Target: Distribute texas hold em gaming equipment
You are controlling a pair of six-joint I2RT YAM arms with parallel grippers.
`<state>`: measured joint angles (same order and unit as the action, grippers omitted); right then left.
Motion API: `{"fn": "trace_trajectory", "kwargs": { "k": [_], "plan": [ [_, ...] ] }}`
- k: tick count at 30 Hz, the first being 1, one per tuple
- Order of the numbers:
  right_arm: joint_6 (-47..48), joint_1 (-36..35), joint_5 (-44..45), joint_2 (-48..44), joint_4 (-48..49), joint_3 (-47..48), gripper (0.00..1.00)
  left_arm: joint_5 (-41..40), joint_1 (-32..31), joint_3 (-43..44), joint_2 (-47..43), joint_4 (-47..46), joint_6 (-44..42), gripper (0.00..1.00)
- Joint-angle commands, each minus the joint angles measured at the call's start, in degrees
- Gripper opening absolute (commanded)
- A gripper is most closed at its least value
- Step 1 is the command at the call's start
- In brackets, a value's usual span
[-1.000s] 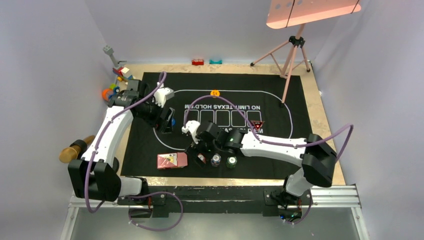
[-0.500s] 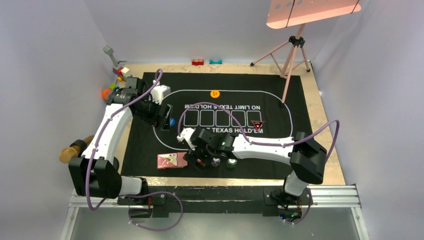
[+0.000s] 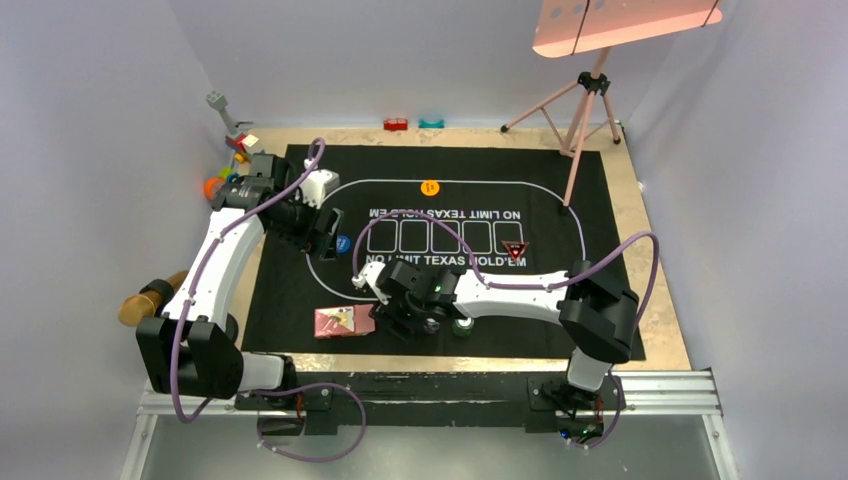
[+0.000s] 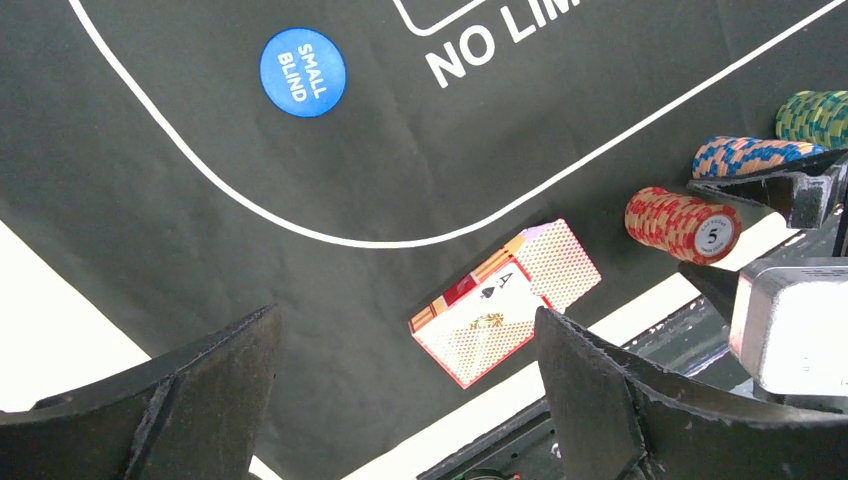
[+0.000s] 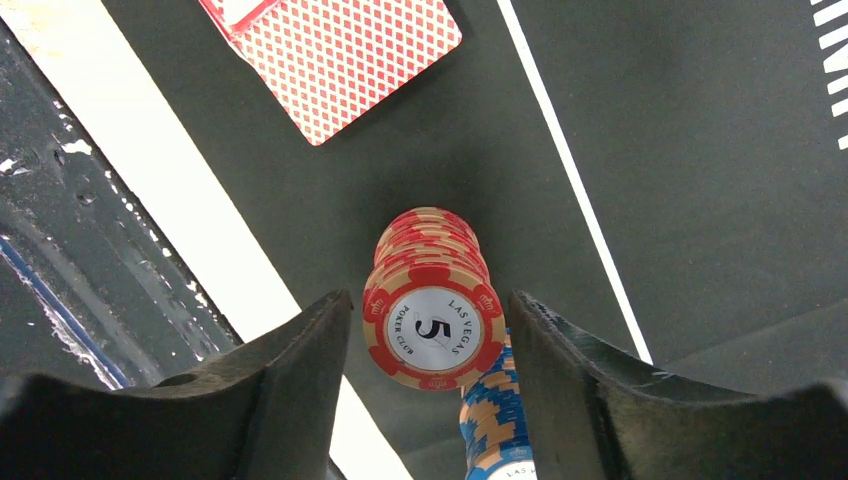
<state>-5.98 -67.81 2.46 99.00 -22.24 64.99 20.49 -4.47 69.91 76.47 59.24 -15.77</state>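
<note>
Right wrist: right hand (image 5: 428, 308) straddles red chip stack (image 5: 432, 330), grip unclear; left hand (image 4: 405, 320) spread wide.

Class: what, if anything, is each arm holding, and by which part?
Nothing held yet. The left gripper hangs open above the mat. The right gripper brackets the red chip stack, its fingers beside the rim, a gap showing.

Tan surface (image 3: 480, 137), black mat (image 3: 290, 300) covering most of it. On the mat in the top view: red-backed card deck (image 3: 343, 321) lower centre, three chip stacks (image 4: 683, 223) just right of it, blue disc (image 3: 343, 241) left, orange disc (image 3: 431, 186) upper centre, triangle marker (image 3: 514, 250) right of centre. Toy blocks (image 3: 232, 160) off the mat, upper left.
</note>
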Motion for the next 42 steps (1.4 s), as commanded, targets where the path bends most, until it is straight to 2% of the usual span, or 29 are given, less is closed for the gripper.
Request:
{"fn": "trace_trajectory", "kwargs": {
  "k": [1, 7, 11, 15, 21, 26, 31, 42],
  "plan": [
    [0.35, -0.13, 1.38, -1.88, 1.71, 0.59, 0.59, -0.90, 0.49, 2.25, -1.48, -0.53, -0.45, 1.00],
    [0.17, -0.13, 1.76, -2.20, 2.45, 0.22, 0.49, -1.50, 0.51, 1.56, -2.49, -0.66, -0.90, 1.00],
    [0.22, -0.13, 1.75, -2.95, 1.70, 0.93, 0.49, -1.68, 0.47, 1.11, -2.69, -0.60, -1.25, 1.00],
    [0.44, -0.13, 2.02, -3.96, 0.85, 1.82, 0.43, -1.81, 0.49, 1.02, -2.74, -0.79, -1.29, 1.00],
    [0.25, -0.13, 1.54, -5.58, -0.42, 4.20, 0.16, -1.78, 0.47, 0.77, -2.85, -0.92, -1.62, 1.00],
    [1.22, -0.05, 4.17, -5.53, -1.71, 8.69, 0.00, -1.77, 0.51, 0.73, -2.15, -0.68, -2.24, 1.00],
    [1.87, 1.80, 5.42, 0.05, -1.37, 15.81, 0.00, -1.57, 1.36, 1.29, -1.59, -1.31, -1.92, 1.00],
    [2.47, 8.91, 3.22, 17.50, 5.65, 30.09, 0.00, -3.44, 7.28, 7.53, 3.71, -2.99, 3.95, 1.00]
  ]
}}
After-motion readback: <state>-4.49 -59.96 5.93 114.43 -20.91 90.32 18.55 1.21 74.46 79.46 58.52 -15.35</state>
